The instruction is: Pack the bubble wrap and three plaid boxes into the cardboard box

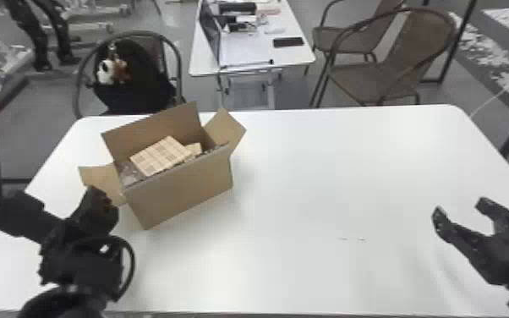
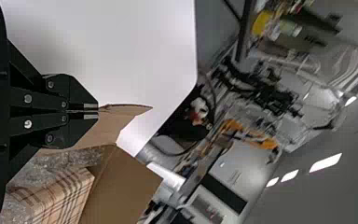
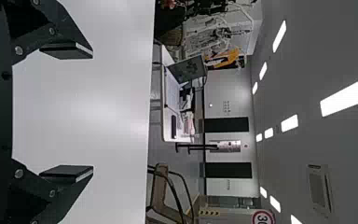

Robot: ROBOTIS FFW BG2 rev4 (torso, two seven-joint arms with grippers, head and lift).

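Brown cardboard box point(image 1: 181, 190), open, side flap point(image 1: 100, 179) at left gripper's point(image 1: 108, 203) fingertips.

Left gripper point(image 1: 105, 203), jaws together, right gripper point(image 1: 461, 208), jaws wide apart

"What sort of place is this?"

"A robotics lab or workshop, I'd say. Black jointed arms point(image 1: 29, 34) hang at the far left, beside white frames point(image 1: 91, 27) on casters."

"Not an office? There's a laptop point(image 1: 210, 36) on the far table point(image 1: 296, 55)."

"Partly one, maybe, but rectangular lights point(image 3: 348, 95) dot a broad grey ceiling point(image 3: 307, 51). The woven chairs point(image 1: 355, 80) (one, at the left, holds a black bag point(image 1: 135, 80) with plush toys point(image 1: 106, 72)) are the homely touch."
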